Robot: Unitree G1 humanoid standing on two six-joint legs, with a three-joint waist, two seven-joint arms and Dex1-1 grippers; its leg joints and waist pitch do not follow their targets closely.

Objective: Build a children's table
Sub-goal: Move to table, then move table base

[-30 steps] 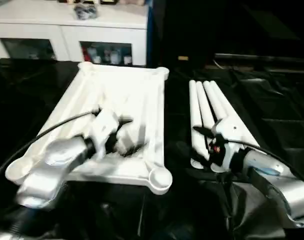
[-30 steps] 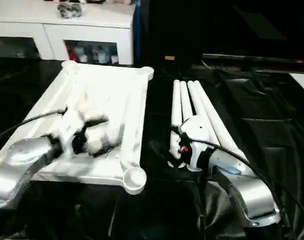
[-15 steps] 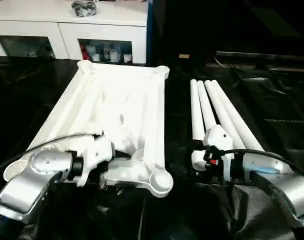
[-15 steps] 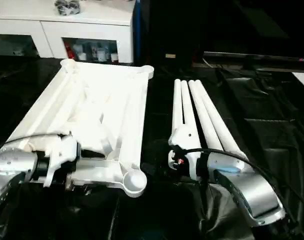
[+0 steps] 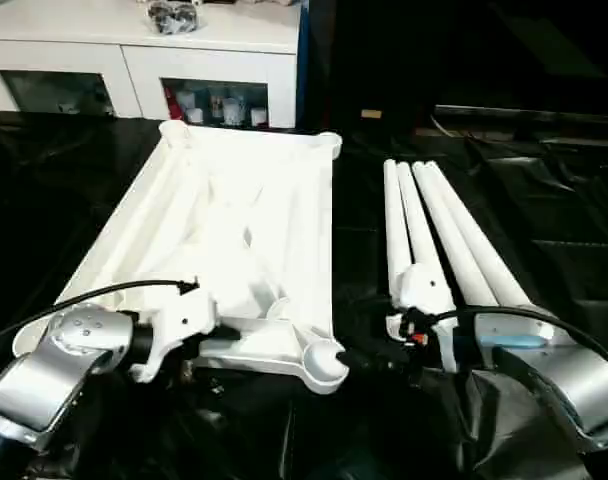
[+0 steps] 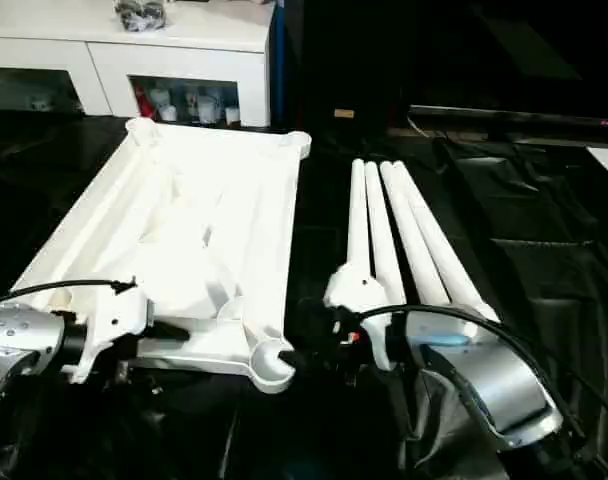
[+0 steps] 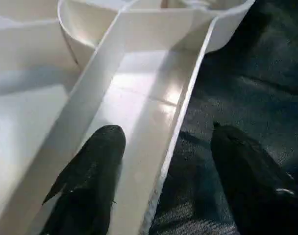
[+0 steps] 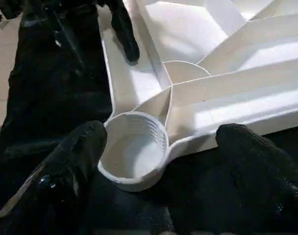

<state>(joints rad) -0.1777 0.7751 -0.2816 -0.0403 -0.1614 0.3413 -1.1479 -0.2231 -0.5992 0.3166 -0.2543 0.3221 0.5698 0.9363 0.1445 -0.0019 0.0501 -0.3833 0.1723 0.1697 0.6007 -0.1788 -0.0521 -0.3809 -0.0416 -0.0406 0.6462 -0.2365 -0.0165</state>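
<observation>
Both end effectors stand open: the left end effector (image 7: 161, 161) straddles the upturned tabletop's (image 5: 234, 220) near rim, the right end effector (image 8: 156, 166) flanks its corner socket (image 8: 135, 149).

White cabinet (image 5: 144, 45) behind, glass-fronted; black drape (image 5: 544, 220) covering work surface.

No readable text, labels or nos. anywhere.

Glossy white plastic tabletop (image 5: 234, 230); shiny black cloth (image 5: 544, 230); silver forearms.
</observation>
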